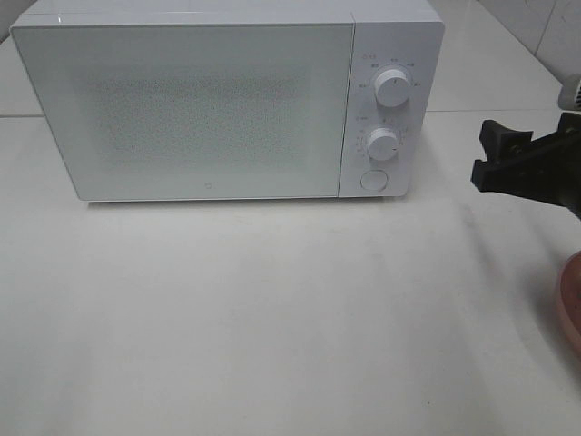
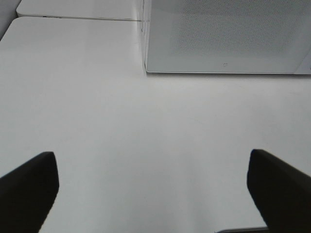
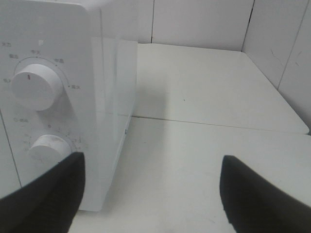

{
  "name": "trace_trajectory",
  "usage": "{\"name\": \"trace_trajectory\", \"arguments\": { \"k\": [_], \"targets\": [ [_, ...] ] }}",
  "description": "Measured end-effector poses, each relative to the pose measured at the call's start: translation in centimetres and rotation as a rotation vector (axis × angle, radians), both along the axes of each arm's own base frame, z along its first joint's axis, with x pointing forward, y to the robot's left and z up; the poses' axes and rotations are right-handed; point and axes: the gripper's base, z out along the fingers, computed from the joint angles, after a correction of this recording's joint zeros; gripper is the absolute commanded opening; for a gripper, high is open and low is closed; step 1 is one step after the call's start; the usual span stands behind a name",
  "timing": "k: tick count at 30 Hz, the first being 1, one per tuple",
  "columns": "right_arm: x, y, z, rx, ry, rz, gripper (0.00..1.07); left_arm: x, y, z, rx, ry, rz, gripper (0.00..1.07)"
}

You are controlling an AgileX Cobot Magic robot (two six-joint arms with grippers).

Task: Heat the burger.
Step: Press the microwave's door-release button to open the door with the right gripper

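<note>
On the white table [image 1: 272, 318]: microwave [image 1: 209, 100] door shut, inside hidden | pink plate [image 1: 572, 309] at right edge, contents cut off | burger: cannot tell where | left gripper [image 2: 153, 191] wide, empty | right gripper [image 1: 493, 156] wide, empty

Bright diffuse light; whites washed out; faint shadow beneath microwave [image 1: 209, 100]; wrist views soft.

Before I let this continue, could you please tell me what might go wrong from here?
The microwave door is shut; the open right gripper could miss the small round button or nudge a dial. The pink plate lies close by that arm and could get knocked.
</note>
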Motion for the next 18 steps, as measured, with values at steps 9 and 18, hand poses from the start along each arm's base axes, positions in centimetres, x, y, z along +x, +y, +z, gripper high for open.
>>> {"name": "trace_trajectory", "arguments": {
  "k": [9, 18],
  "targets": [
    [-1.0, 3.5, -1.4, 0.027, 0.002, -0.016, 0.74, 0.0, 0.0, 0.0, 0.000, 0.000, 0.000, 0.98],
    [-2.0, 5.6, -3.1, -0.005, 0.072, -0.021, 0.74, 0.0, 0.0, 0.0, 0.000, 0.000, 0.000, 0.98]
  ]
}}
